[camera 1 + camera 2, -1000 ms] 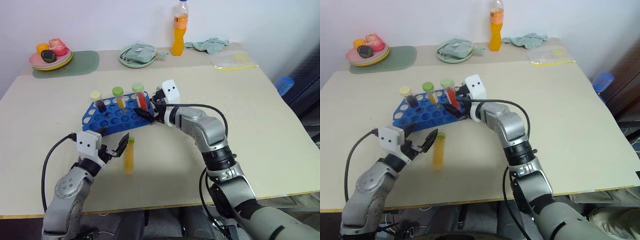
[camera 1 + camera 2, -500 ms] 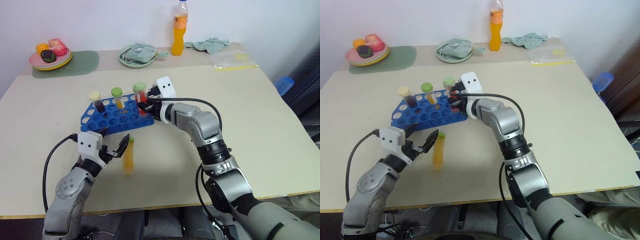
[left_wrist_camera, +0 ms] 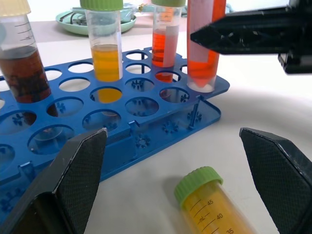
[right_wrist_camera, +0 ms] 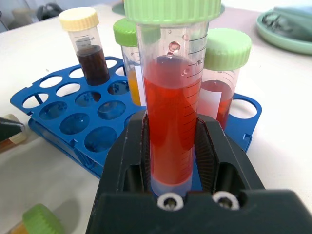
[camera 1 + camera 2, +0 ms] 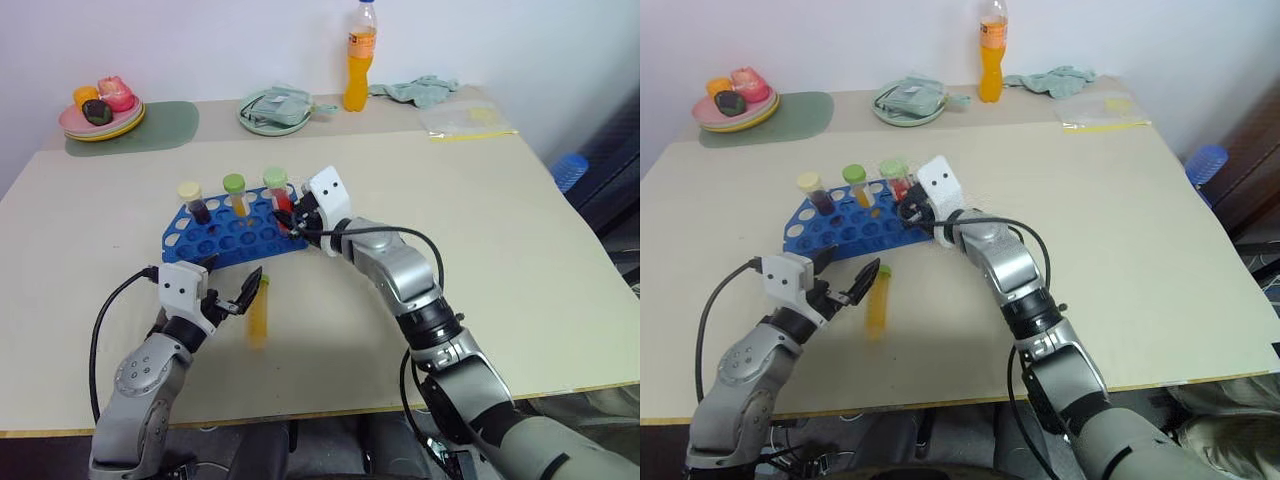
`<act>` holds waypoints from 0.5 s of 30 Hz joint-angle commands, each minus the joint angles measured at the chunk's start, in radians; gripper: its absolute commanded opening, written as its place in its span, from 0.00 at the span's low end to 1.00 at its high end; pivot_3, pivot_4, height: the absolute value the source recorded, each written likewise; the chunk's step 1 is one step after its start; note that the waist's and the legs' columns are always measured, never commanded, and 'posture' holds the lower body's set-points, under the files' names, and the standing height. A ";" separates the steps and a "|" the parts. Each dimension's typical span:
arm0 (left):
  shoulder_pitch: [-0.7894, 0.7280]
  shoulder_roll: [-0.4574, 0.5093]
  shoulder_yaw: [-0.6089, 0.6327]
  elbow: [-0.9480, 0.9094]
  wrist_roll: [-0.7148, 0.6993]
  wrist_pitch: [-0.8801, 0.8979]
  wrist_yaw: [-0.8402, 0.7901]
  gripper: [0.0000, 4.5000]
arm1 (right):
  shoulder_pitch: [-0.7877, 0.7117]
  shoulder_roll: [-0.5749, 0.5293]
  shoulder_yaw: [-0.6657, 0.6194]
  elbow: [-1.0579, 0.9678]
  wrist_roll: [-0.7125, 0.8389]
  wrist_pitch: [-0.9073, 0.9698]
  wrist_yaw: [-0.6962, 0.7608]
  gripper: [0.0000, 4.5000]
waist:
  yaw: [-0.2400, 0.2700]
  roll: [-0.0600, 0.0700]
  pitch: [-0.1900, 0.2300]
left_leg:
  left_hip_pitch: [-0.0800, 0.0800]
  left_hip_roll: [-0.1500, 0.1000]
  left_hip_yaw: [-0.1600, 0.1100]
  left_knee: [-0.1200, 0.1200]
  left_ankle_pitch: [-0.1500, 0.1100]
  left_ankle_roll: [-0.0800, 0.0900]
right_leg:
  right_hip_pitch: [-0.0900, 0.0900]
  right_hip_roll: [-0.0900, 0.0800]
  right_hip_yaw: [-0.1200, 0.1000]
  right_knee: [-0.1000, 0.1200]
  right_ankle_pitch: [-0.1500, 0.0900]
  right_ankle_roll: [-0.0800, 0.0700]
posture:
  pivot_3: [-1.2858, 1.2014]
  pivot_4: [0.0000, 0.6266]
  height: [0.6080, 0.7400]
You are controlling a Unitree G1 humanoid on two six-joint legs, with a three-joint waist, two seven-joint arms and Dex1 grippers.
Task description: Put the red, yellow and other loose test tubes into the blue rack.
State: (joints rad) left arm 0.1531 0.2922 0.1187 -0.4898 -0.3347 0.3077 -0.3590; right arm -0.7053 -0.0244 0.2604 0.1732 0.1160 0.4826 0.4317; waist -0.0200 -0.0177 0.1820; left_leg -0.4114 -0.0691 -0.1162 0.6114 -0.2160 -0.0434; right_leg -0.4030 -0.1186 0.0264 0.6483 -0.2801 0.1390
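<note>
- Desk (image 5: 520, 250): the rack (image 5: 215, 240) sits toward its far left part, three tubes upright in its back row
- Right gripper (image 4: 170, 146): still clamped on a red tube (image 4: 170, 126) at the rack's right end, its tip over a front hole, so seating looks under way
- Left gripper (image 5: 225, 290): spread apart, unmoved, over the yellow tube (image 5: 258, 312) lying on the desk just before the rack, likely next
</note>
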 commanded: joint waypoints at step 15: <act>-0.003 0.014 0.007 -0.035 -0.008 -0.005 0.005 1.00 | 0.045 0.016 -0.006 -0.023 -0.009 -0.245 0.075 0.99 | 0.001 0.000 0.000 | 0.000 0.000 -0.001 0.000 0.000 0.000 | 0.000 0.000 0.000 0.000 0.000 0.000 | 0.52 0.24 1.00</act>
State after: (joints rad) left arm 0.1509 0.2972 0.1099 -0.4903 -0.3360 0.3049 -0.3555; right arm -0.6483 -0.0148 0.2647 0.2012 0.1025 0.2546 0.5037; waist -0.0192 -0.0177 0.1821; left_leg -0.4114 -0.0690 -0.1169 0.6114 -0.2160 -0.0435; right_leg -0.4030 -0.1185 0.0264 0.6483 -0.2801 0.1390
